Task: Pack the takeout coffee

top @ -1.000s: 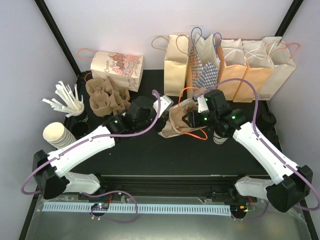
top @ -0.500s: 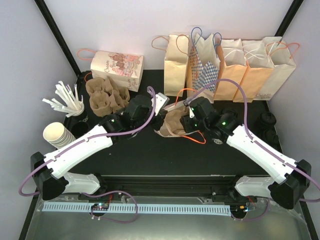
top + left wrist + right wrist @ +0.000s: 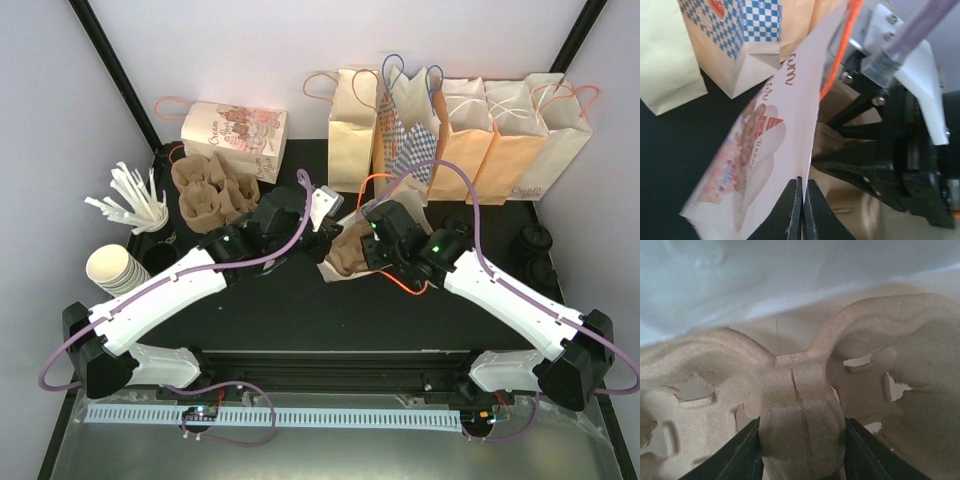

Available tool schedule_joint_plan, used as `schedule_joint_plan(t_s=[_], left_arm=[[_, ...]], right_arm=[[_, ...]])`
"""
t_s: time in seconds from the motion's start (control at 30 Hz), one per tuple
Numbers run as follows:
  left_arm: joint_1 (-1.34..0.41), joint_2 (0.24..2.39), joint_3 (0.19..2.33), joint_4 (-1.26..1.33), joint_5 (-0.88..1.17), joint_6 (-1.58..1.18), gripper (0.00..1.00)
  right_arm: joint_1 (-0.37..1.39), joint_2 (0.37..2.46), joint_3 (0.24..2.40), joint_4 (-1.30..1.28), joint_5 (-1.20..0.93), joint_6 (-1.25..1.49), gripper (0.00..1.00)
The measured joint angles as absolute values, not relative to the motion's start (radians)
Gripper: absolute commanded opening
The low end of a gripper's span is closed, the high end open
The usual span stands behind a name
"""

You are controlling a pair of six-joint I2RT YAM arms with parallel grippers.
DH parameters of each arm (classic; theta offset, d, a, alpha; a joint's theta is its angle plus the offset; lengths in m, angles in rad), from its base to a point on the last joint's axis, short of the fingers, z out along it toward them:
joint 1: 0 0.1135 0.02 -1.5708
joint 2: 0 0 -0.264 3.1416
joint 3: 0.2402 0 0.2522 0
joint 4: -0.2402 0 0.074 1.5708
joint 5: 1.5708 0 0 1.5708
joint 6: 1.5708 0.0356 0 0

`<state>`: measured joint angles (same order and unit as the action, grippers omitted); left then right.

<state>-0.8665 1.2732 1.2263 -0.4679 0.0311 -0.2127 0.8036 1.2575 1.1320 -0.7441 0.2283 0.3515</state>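
Left fingers (image 3: 791, 212) pinch printed paper bag (image 3: 765, 145) edge; right fingers (image 3: 740, 455) clamp pulp cup carrier (image 3: 800, 405) inside that bag.

Along the back right of the table (image 3: 330, 300), standing paper bags (image 3: 470, 130). At back left, a lone bag (image 3: 235, 128) on its side, stacked carriers (image 3: 210, 190) just before it, stacked cups (image 3: 115, 268) nearer, farther left. At centre, a tipped bag (image 3: 770, 150), left gripper (image 3: 802, 187) on its edge, right gripper (image 3: 802, 450) on the pulp carrier (image 3: 800, 390) inside.
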Motion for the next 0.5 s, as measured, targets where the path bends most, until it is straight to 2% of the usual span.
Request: schedule_joint_plan(t_s=[0.27,0.5], left_arm=[[-0.868,1.276,1.240,-0.474,0.090,-0.248,0.03],[-0.868,1.275,1.242,-0.482,0.090,-0.302,0.04]], right_arm=[[0.806,1.272,1.145,-0.727,0.282,0.373,0.44],[0.806,1.274,1.108,-0.655,0.243,0.352,0.44]])
